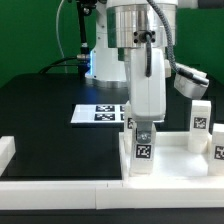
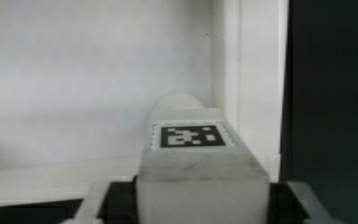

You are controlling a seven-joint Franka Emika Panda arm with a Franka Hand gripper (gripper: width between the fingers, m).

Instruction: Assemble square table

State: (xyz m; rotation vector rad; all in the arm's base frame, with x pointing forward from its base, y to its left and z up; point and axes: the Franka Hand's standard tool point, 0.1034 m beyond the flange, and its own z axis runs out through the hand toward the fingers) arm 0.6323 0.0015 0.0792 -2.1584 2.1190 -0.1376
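Note:
My gripper [image 1: 143, 128] is shut on a chunky white leg [image 1: 143, 152] with a black-and-white tag and holds it upright at the corner of the white square slab [image 1: 172, 163] nearest the exterior view's left. In the wrist view the leg [image 2: 194, 150] sits between my dark fingers [image 2: 123, 197], with the slab's white surface [image 2: 87, 90] beyond it. My gripper [image 2: 202, 203] grips the leg's sides. Two more tagged legs [image 1: 200, 118] [image 1: 218, 150] stand at the slab's right side. Whether the held leg sits in a socket is hidden.
The marker board [image 1: 95, 113] lies on the black table behind the slab. Long plain white bars [image 1: 60, 186] run along the front and at the exterior view's left [image 1: 5, 152]. My white wrist camera housing shows tilted at the back right.

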